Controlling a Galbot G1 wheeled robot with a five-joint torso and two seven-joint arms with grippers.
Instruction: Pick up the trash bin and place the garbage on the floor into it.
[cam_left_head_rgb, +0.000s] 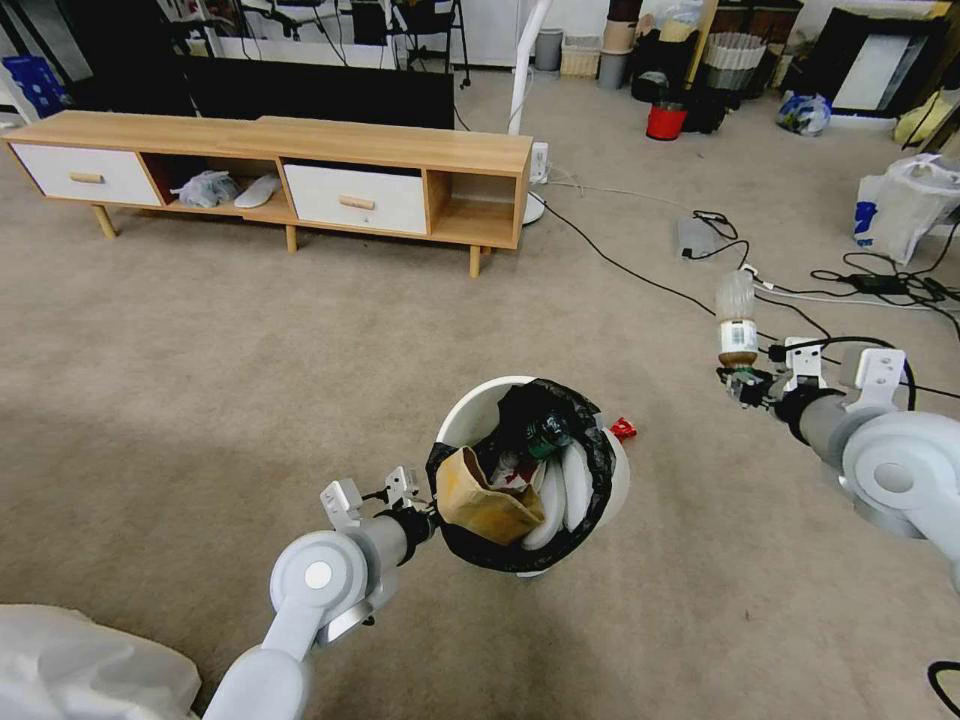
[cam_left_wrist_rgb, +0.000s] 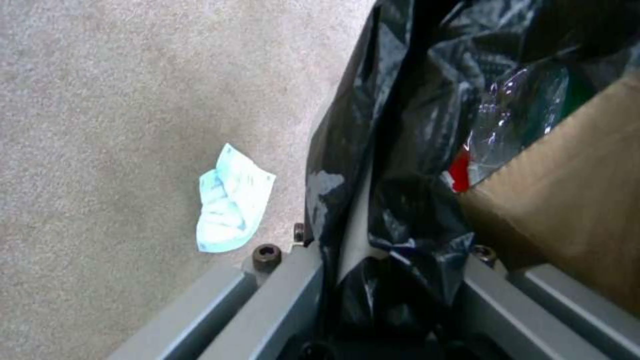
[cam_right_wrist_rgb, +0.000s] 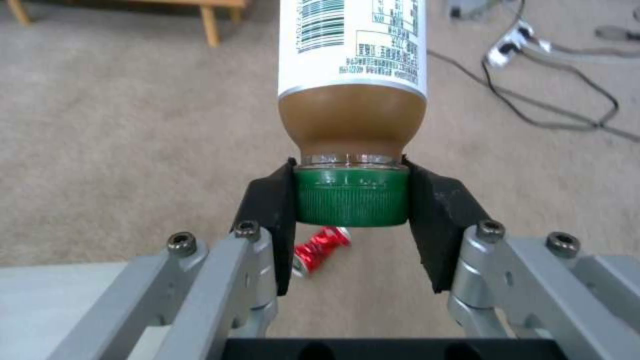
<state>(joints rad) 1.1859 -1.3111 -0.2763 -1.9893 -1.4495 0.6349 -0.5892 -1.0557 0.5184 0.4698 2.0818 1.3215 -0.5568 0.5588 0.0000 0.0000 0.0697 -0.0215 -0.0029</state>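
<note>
Now right tool (cam_right_wrist_rgb: 351, 210) clamped on bottle (cam_right_wrist_rgb: 352, 75) cap; left tool (cam_left_wrist_rgb: 387, 280) pinching trash bin (cam_left_head_rgb: 480, 405) rim

A room dressed as a living room but used as a robot test space. Greyish-beige carpet (cam_left_head_rgb: 250, 330) covers the floor, and a low wooden TV cabinet (cam_left_head_rgb: 290, 175) with white drawers stands at ten o'clock. Loose cables and a power strip (cam_left_head_rgb: 860, 285) trail at two o'clock, with stored bins and boxes (cam_left_head_rgb: 640, 50) stacked at twelve o'clock.
</note>
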